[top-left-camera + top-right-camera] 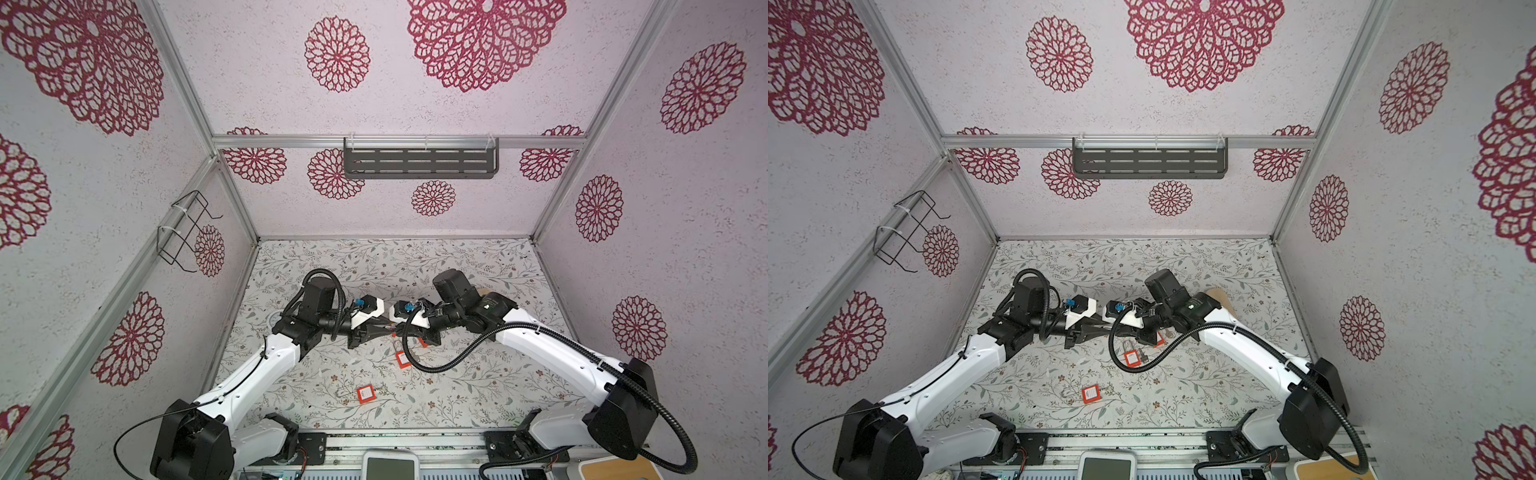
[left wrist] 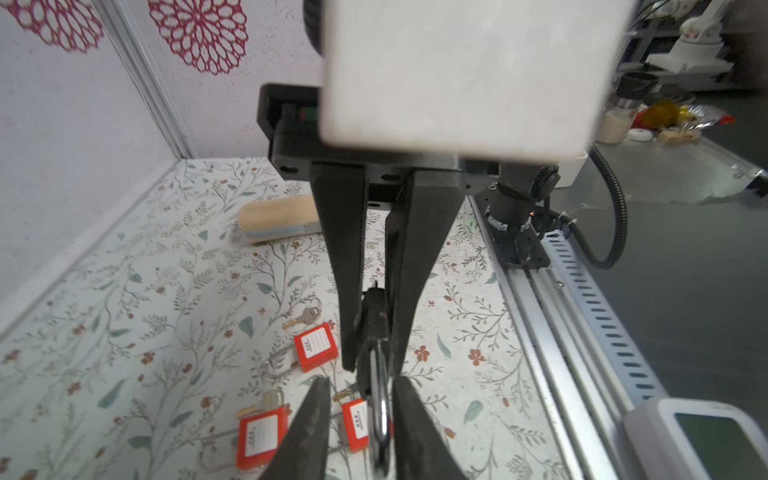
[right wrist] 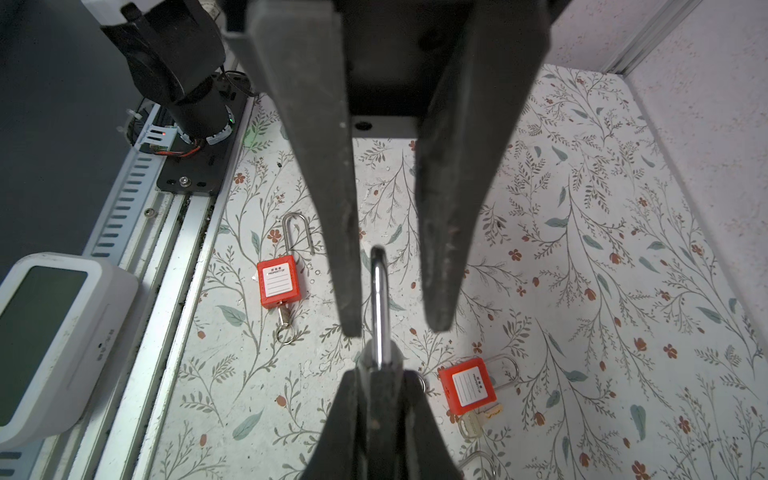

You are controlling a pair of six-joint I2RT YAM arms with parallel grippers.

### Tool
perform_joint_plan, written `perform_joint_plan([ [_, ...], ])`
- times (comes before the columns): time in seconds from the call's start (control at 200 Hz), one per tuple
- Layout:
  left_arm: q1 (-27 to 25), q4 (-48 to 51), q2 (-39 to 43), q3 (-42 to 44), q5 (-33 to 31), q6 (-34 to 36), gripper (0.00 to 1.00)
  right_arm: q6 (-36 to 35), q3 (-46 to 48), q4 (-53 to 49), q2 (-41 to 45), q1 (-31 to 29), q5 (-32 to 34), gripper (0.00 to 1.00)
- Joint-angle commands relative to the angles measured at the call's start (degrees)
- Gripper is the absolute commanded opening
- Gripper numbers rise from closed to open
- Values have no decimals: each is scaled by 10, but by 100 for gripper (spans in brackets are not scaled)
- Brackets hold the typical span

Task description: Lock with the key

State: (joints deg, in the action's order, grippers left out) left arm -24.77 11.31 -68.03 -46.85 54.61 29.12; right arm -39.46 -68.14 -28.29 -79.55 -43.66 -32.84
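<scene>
Padlock [image 3: 382,415] in R gripper [image 3: 381,376]; shackle [image 3: 379,291] btwn L gripper's [image 3: 392,326] parted jaws.

You can read one piece of text. In the right wrist view, a red padlock [image 3: 277,284] lies on the counter [image 3: 582,249] near the rail [image 3: 137,232]. Its white label [image 3: 277,286] carries a red heading: a few small Chinese characters, too small to make out, above the English words "PROPERTY OF". Ruled lines run under the heading. A second red padlock [image 3: 467,386] bears the same kind of label, its red heading too small to read. In the left wrist view, a white-labelled padlock [image 2: 316,347] shows red marks, blurred beyond reading.
</scene>
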Motion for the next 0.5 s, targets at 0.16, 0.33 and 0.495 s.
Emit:
perform_joint_plan([
  [0.16,-3,22,57,5,-63,24,39,-4,-22,-11,4,2,-15,5],
  [0.33,-2,61,46,-5,-49,40,34,-3,-22,-7,3,2,-16,5],
  [0.495,-3,78,33,-14,-43,50,33,-4,-23,-9,4,2,-13,4],
])
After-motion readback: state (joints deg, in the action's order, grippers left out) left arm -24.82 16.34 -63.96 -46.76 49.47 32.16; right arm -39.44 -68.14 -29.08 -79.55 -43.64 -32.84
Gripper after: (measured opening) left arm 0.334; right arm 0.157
